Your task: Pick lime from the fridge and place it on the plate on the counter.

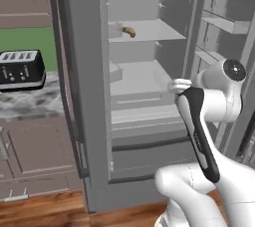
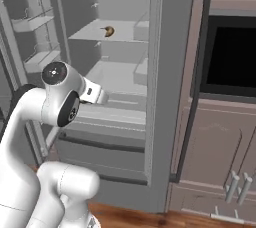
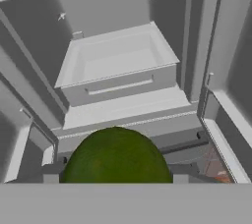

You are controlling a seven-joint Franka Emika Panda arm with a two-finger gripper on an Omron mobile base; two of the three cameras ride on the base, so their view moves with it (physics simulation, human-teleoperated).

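The lime (image 3: 115,156), dark green and round, sits large at the bottom of the hand view between my fingertips (image 3: 49,175), so my gripper (image 3: 114,179) is shut on it. The fridge (image 1: 89,96) stands open, with pale shelves and a drawer (image 3: 118,78) ahead of the hand. My hand (image 1: 178,85) hovers in front of the middle shelves, just outside the fridge (image 2: 170,72) opening; the wrist (image 2: 95,93) hides the lime in both base views. The marbled counter (image 1: 30,102) lies left of the fridge. The plate is out of view.
A brown croissant-like item (image 1: 129,32) lies on the upper shelf (image 2: 107,31). A black toaster (image 1: 20,69) stands on the counter. The open door's shelves (image 1: 224,22) flank my arm. A dark oven (image 2: 232,57) sits in brown-mauve cabinets to the right.
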